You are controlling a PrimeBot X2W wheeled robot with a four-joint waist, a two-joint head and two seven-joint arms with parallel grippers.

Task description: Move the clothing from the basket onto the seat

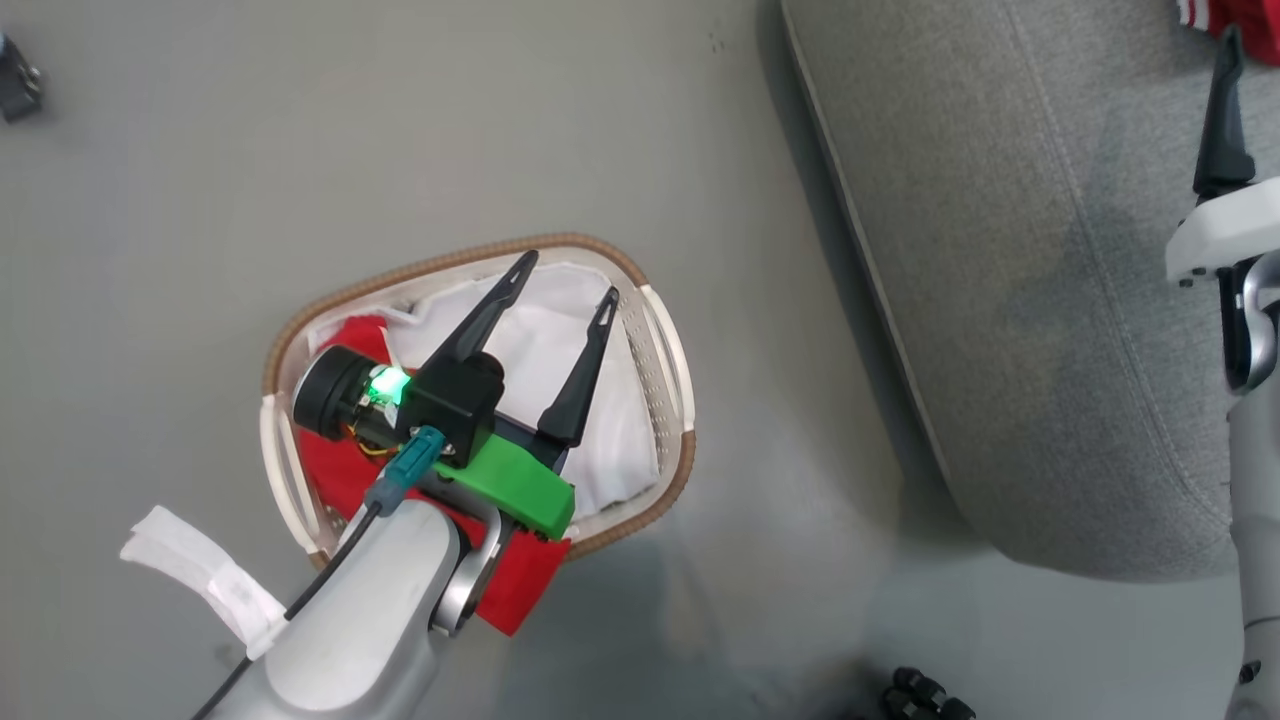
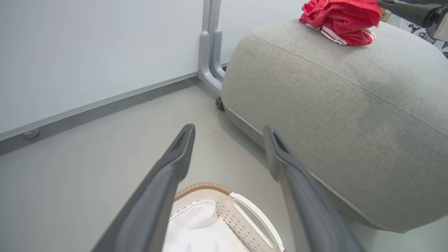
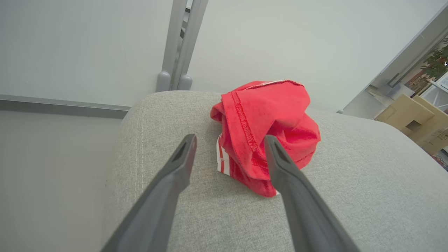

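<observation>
My left gripper [image 1: 568, 277] and its forearm lie across the basket [image 1: 668, 330] at mid-frame in the head view and cover part of the clothing [image 1: 335, 478] inside. Red shows at the basket's left and below its lower rim, possibly one garment; I cannot count the pieces. At the upper right corner the frame edge cuts the red garment [image 1: 1262, 25] on the seat [image 1: 1000, 250]. One finger [image 1: 1222, 120] of my right gripper [image 3: 230, 140] shows there, its partner out of frame. A dark object [image 1: 18, 85] at the upper left edge is cut off, too little to name.
</observation>
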